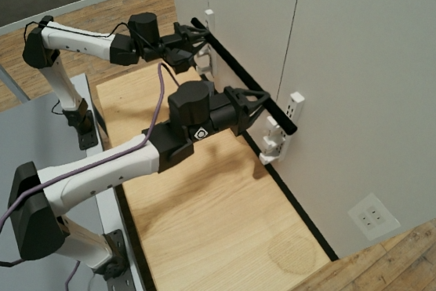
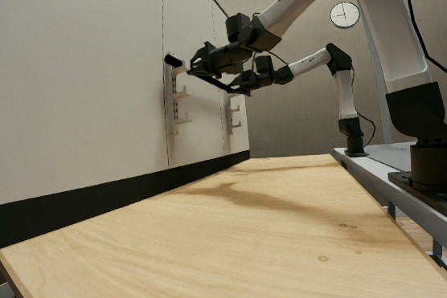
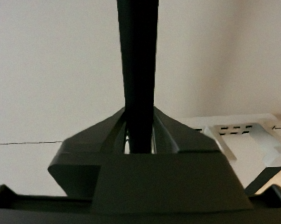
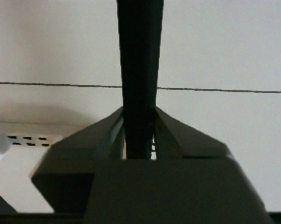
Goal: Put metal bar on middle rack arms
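The black metal bar (image 1: 235, 63) (image 2: 174, 60) (image 3: 137, 60) (image 4: 139, 55) runs along the wall, level with the upper part of the wall rack (image 1: 297, 100) (image 2: 170, 123). Its end in the exterior view shows just above a top rack arm; contact cannot be told. My left gripper (image 1: 207, 35) (image 2: 190, 71) (image 3: 139, 111) is shut on the bar, at the far side in the top view. My right gripper (image 1: 267, 98) (image 2: 230, 87) (image 4: 139, 112) is shut on it at the near side there. The middle rack arms (image 2: 182, 94) are below the bar.
The bottom rack arm (image 1: 270, 158) (image 2: 184, 119) sits lowest on its strip. The wall (image 1: 361, 61) (image 2: 80, 83) stands close behind the bar. A wooden table top (image 1: 219, 230) (image 2: 201, 251) lies below. A wall outlet (image 1: 374, 216) is at the near right in the top view.
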Available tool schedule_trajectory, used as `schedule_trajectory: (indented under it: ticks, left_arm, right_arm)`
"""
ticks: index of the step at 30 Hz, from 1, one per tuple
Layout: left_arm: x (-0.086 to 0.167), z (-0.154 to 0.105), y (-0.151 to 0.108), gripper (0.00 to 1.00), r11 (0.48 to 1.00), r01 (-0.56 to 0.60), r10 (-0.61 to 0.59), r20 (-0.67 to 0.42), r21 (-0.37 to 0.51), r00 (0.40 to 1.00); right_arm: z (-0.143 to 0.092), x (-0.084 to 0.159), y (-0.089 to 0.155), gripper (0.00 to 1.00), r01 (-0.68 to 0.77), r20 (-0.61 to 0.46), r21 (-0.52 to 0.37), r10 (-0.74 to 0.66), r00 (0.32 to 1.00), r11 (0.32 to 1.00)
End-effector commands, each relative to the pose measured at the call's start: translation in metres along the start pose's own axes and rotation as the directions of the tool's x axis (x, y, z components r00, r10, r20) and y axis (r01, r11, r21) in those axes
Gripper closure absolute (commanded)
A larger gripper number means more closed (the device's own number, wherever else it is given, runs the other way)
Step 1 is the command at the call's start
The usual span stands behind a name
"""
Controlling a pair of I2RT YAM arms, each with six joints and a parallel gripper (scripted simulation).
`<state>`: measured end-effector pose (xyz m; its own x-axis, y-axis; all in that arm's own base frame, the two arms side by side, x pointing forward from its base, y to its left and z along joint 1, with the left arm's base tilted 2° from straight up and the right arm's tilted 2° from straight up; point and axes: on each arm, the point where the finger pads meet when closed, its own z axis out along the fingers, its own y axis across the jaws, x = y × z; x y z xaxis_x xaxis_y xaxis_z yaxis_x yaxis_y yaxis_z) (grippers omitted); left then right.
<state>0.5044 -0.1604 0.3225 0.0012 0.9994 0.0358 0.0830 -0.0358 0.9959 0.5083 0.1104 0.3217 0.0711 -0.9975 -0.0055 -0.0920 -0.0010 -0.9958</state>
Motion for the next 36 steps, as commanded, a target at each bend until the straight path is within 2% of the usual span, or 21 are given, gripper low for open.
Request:
schedule_trajectory:
  ticks: [1, 36]
  left_arm:
    - [0.002, -0.008, 0.041, 1.0, 0.997, 0.007, -0.008, -0.011, -0.071, 1.0]
    - [0.002, -0.008, 0.067, 1.0, 0.997, 0.007, -0.008, -0.011, -0.071, 1.0]
  right_arm:
    - [-0.005, 0.008, -0.032, 1.0, -0.001, -0.02, 0.051, 0.002, 1.0, 0.999]
    - [-0.003, 0.009, -0.06, 1.0, -0.001, -0.02, 0.051, 0.002, 1.0, 0.999]
